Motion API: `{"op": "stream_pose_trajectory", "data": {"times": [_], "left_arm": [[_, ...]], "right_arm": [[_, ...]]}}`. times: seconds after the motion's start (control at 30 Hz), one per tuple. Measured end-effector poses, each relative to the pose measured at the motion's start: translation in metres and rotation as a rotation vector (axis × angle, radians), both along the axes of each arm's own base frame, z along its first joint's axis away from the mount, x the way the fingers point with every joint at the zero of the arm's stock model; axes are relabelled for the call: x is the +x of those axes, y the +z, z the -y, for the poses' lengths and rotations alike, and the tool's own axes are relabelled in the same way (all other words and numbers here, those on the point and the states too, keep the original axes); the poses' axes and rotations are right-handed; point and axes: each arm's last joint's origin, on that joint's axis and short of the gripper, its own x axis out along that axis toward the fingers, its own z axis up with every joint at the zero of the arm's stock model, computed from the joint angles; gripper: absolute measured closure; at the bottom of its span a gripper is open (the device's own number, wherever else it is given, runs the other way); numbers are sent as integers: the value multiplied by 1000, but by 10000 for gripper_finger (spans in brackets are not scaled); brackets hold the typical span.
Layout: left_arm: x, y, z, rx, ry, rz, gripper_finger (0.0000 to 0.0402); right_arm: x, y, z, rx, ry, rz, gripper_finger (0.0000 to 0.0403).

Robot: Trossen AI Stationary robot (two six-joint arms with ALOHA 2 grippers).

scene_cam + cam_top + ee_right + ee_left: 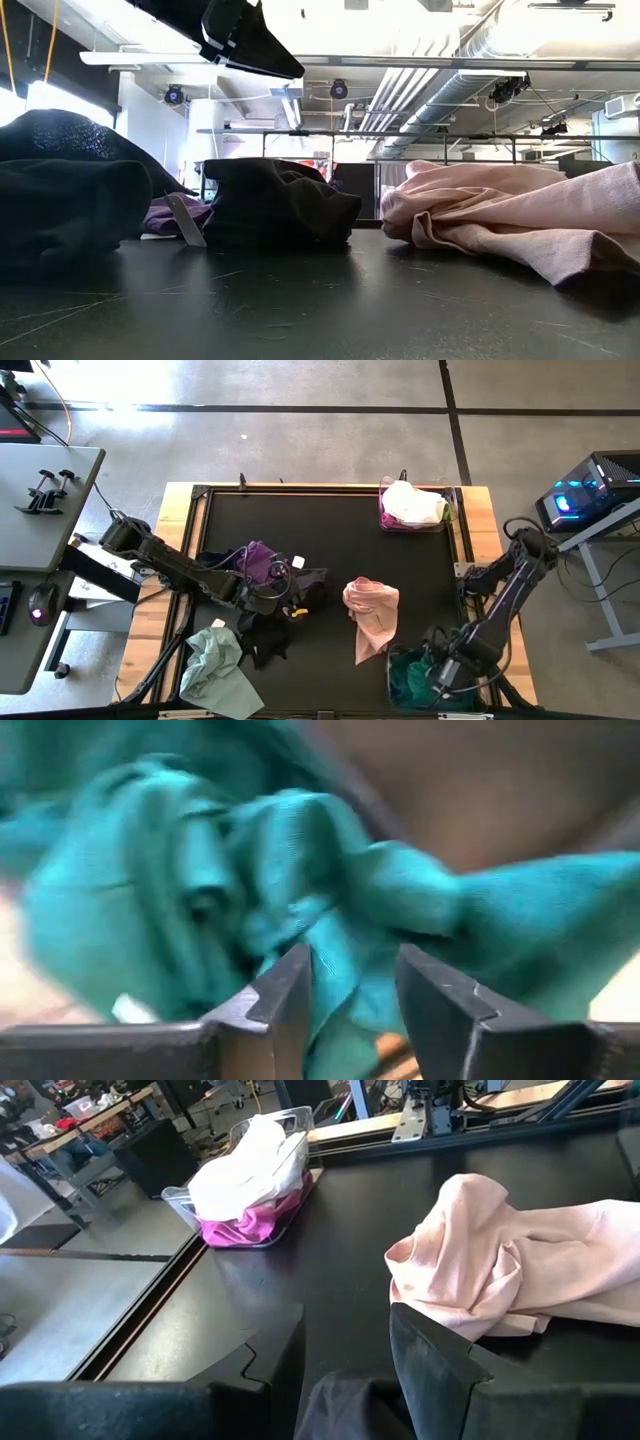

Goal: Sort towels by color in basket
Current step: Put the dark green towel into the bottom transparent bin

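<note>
A: Which step are we in?

B: I'd judge the drop-off. The right gripper (352, 1000) hangs low over a basket at the table's near right corner, right above the teal towel (300, 890). Its 2 fingers stand apart with a fold of teal cloth lying in the gap between them. Whether they pinch that fold or have let it go, I can't tell.

A: And the other arm?

B: The left gripper (345, 1365) sits among the dark cloths near the table's middle. Its fingers are parted with a bit of the black towel (350, 1405) showing just below and between them, but I can't tell whether it has hold of it.

A: Where's the rest of the laundry?

B: Just ahead of the left gripper lies the pink towel (371, 615), loose on the mat. Farther ahead of it, at the far edge, the clear basket (290, 1122) holds a white towel (245, 1165) on top of a magenta towel (250, 1228). Close behind the left gripper, the purple towel (258, 561) sits in the dark heap, and the pale mint towel (215, 665) lies off to its side, near the front edge.

A: So the next move?

B: As I read it, the right arm needs to rise clear with nothing trailing from its fingers, then go for the pink one, the nearest loose cloth on its side.
</note>
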Motion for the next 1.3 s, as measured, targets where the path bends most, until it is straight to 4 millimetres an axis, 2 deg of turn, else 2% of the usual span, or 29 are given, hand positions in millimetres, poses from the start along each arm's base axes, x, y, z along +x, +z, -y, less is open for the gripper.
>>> {"op": "stream_pose_trajectory", "data": {"times": [0.1, 0.23, 0.5, 0.6, 0.73, 0.9, 1.03, 1.17, 1.3], "left_arm": [[0, 0, 0, 0, 0, 0, 268], [0, 0, 0, -5, 2, 2, 268], [0, 0, 0, -6, 2, 3, 268], [0, 0, 0, -6, 2, 2, 268], [0, 0, 0, -6, 2, 2, 268], [0, 0, 0, -4, 2, 1, 268], [0, 0, 0, -4, 2, 2, 268], [0, 0, 0, -4, 2, 2, 268], [0, 0, -1, -5, 4, 3, 268]], "right_arm": [[-4, -2, 0, -42, -33, -27, 278], [0, -9, -6, -32, -27, -18, 298], [17, -32, -29, 72, 180, 57, 325], [21, -33, -31, 121, 223, 59, 326], [23, -16, -29, 120, 205, 43, 331], [28, 27, -37, 137, 149, 99, 346], [16, 50, -34, 17, 5, 72, 362], [-1, 47, -25, -157, -56, -4, 383], [-10, 27, -16, -241, -157, -160, 400]]}}
